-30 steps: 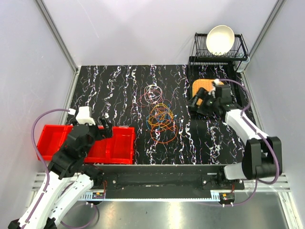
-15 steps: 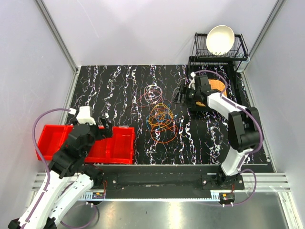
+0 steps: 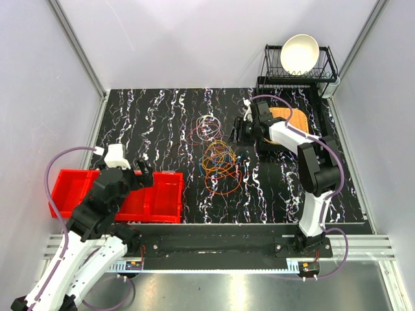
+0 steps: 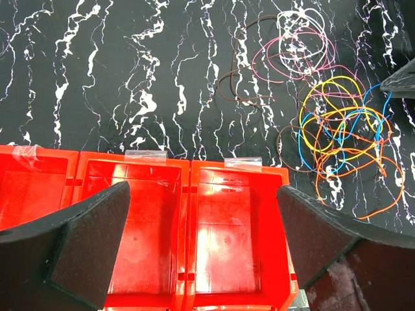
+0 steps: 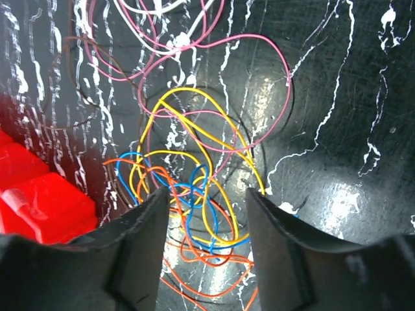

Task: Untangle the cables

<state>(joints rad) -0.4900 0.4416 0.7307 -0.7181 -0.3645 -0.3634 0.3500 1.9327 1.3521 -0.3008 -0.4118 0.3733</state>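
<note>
The cables (image 3: 219, 162) lie in a tangle of orange, yellow and blue loops at mid-table, with pink and white loops (image 3: 207, 125) just behind them. My right gripper (image 3: 240, 135) hovers at the tangle's right rear edge. In the right wrist view its fingers (image 5: 139, 246) stand partly apart, and the cables (image 5: 206, 188) show on the table between them; nothing is gripped. My left gripper (image 3: 144, 173) hangs wide open over the red bins (image 3: 165, 201), well left of the cables (image 4: 340, 136). Nothing is between its fingers (image 4: 78, 240), only the red bins (image 4: 227, 214) below.
A black dish rack (image 3: 327, 68) holding a white bowl (image 3: 299, 53) stands at the back right. An orange pad (image 3: 293, 118) lies in front of it. Grey walls close the table's left, right and rear sides.
My right arm has swung left from the orange pad to the cable tangle, and its jaws have narrowed. The left arm and the cables have not moved.
</note>
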